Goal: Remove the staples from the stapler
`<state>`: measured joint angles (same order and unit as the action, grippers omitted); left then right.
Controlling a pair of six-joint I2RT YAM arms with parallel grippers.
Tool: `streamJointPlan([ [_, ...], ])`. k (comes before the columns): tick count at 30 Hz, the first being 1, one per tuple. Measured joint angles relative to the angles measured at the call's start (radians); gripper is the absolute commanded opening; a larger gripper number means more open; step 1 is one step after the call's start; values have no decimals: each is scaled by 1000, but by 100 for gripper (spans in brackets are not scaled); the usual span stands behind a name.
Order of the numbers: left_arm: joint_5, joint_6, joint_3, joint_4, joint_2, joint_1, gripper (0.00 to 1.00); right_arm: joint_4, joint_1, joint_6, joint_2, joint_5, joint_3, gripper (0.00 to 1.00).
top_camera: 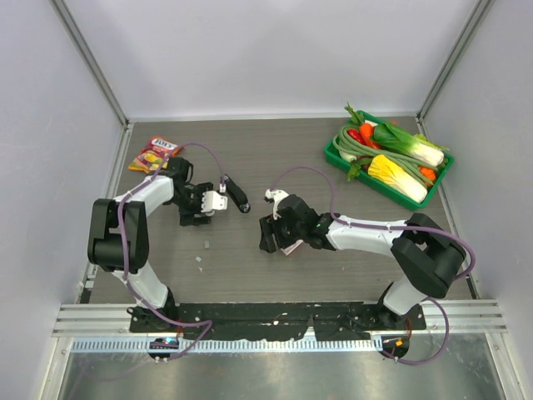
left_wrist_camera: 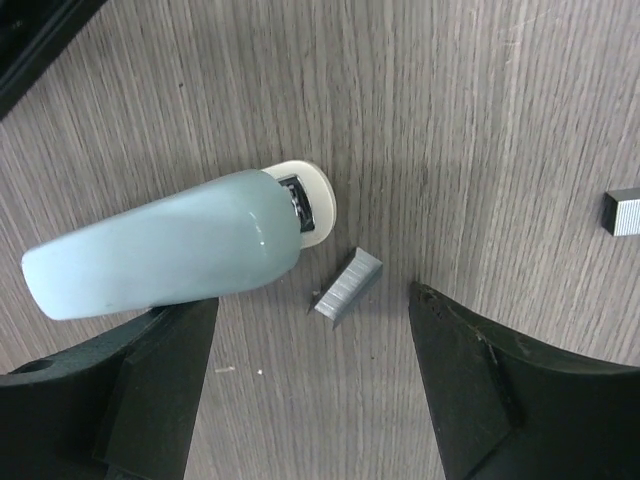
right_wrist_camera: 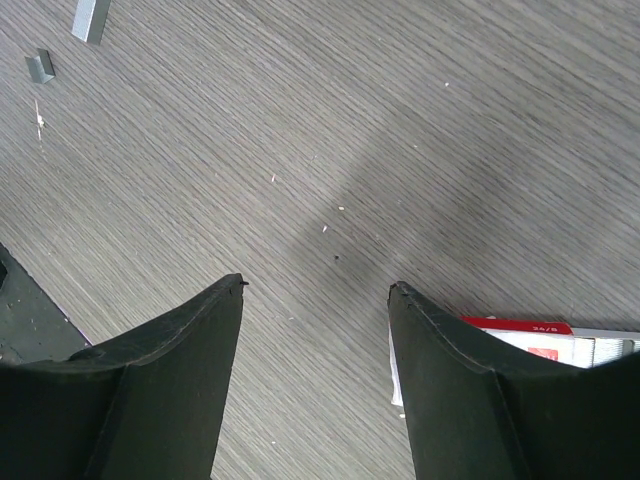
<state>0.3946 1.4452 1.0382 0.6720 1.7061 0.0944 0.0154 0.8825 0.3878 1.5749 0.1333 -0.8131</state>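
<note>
Stapler (left_wrist_camera: 165, 250) lies on table (left_wrist_camera: 480, 120), left half of left wrist view, nose toward centre, tail near left edge. Left gripper (left_wrist_camera: 310, 300) spread wide, pinching nothing. Short staple strip (left_wrist_camera: 347, 287) lies between its tips and second strip (left_wrist_camera: 622, 212) at right edge, so I judge some staples are already out. Right gripper (right_wrist_camera: 315, 290) also spread and empty, low over bare wood. Red-white packet (right_wrist_camera: 520, 335) peeks from under its one finger at lower right. It seems parked aside so as not to block left arm.

Grey wood-grain table (top_camera: 283, 158) enclosed by plain white walls (top_camera: 275, 58), metal rail (top_camera: 92, 319) along the near edge
</note>
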Motion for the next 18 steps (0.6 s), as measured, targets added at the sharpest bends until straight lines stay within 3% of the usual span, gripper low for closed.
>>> streamJointPlan([
  [6, -19, 11, 34, 16, 27, 32, 79, 0, 0, 0, -4, 0, 3, 63],
  [13, -34, 16, 52, 33, 45, 38, 58, 0, 0, 0, -13, 0, 13, 62],
  [18, -36, 31, 5, 16, 12, 41, 54, 0, 0, 0, -13, 0, 14, 61],
])
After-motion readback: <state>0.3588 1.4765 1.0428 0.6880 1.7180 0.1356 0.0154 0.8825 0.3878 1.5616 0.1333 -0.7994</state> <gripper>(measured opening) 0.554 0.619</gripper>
